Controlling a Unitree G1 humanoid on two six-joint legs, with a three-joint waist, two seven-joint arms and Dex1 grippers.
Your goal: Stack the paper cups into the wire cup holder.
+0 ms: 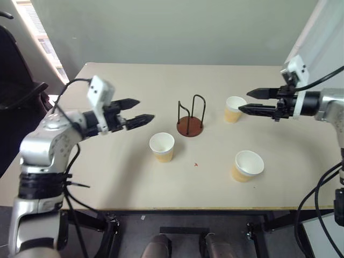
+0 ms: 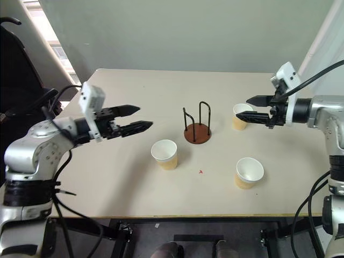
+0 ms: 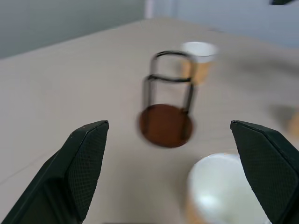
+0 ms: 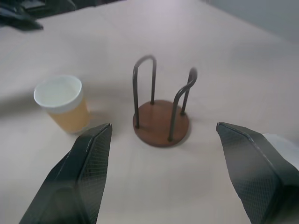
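1. You have a beige table (image 1: 107, 177) carrying everything.
2. The holder (image 1: 190, 125) stands near its middle, empty.
3. Three cups sit upright and apart on it: one (image 1: 162, 147) left of and nearer than the holder, one (image 1: 234, 108) to its right, one (image 1: 248, 165) near the front right.

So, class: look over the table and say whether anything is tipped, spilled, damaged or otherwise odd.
Nothing stands out. All three paper cups stand upright and apart on the table, none dented or spilled. The wire cup holder stands upright and empty between them. One tiny red speck lies on the tabletop; what it is cannot be told.
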